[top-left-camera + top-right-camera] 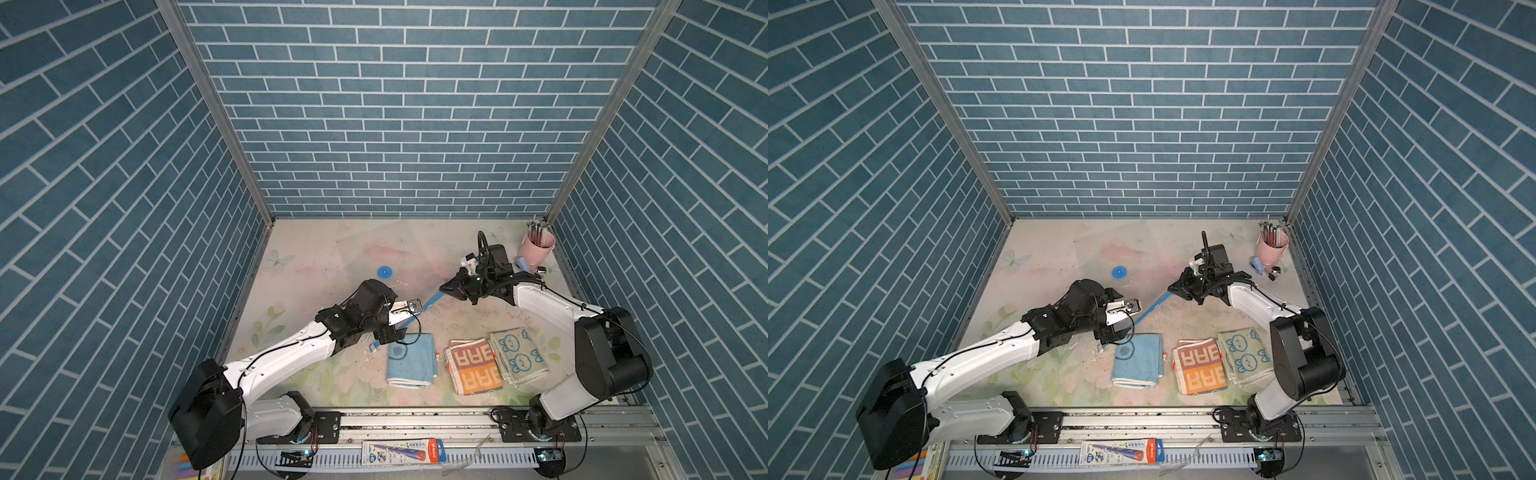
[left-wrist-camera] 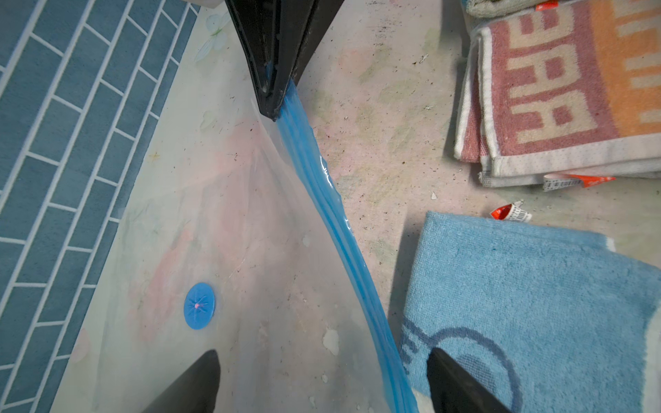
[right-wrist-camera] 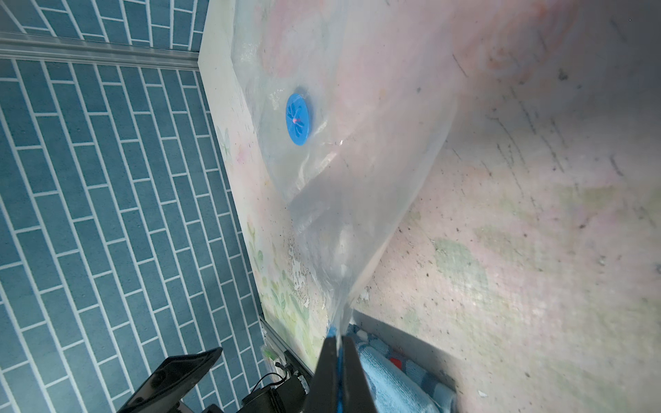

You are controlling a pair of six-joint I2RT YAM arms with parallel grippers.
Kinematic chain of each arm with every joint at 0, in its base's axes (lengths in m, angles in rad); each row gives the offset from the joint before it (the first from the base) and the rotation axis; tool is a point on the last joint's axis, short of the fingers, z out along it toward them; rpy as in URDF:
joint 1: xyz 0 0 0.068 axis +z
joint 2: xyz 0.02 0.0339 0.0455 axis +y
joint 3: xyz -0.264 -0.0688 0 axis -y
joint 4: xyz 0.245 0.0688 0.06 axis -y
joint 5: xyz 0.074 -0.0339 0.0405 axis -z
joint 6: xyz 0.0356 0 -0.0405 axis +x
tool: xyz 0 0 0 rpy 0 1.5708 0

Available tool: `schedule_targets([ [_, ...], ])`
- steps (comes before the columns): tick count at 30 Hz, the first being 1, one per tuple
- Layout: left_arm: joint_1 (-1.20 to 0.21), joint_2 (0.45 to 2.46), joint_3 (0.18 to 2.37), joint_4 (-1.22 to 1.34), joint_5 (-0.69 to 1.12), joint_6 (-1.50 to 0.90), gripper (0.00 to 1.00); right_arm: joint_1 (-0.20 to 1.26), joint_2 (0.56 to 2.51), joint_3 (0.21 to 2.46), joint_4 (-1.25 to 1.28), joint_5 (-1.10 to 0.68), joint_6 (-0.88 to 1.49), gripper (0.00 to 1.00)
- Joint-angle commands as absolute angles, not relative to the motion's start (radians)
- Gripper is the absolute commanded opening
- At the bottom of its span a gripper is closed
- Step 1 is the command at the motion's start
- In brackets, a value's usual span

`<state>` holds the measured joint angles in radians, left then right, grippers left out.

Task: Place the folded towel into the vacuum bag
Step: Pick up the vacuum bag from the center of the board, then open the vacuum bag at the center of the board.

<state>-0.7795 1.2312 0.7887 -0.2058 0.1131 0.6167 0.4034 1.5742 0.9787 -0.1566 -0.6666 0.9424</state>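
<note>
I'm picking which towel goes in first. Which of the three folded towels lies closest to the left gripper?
The blue towel, beside the left gripper; the orange lettered towel and the bunny-print towel lie farther off.

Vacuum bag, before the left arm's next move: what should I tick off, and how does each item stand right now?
1. Right gripper jaws shut on the vacuum bag's blue zip-seal strip, that end raised: ok.
2. Left gripper jaws open, the strip running between them: ok.
3. Bag mouth parted for a towel: cannot tell; the strip reads as one band.
4. Blue folded towel inside the bag: not ok; it lies outside, beside the strip.
5. Pink-and-orange towel and bunny-print towel apart from the bag: ok.
</note>
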Motion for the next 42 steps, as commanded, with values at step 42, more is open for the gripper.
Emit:
schedule_targets([
  [42,-0.751,1.444,0.795,-0.078,-0.092,0.393,0.69,0.400,1.571,0.986,-0.041,-0.709,0.874,0.00],
])
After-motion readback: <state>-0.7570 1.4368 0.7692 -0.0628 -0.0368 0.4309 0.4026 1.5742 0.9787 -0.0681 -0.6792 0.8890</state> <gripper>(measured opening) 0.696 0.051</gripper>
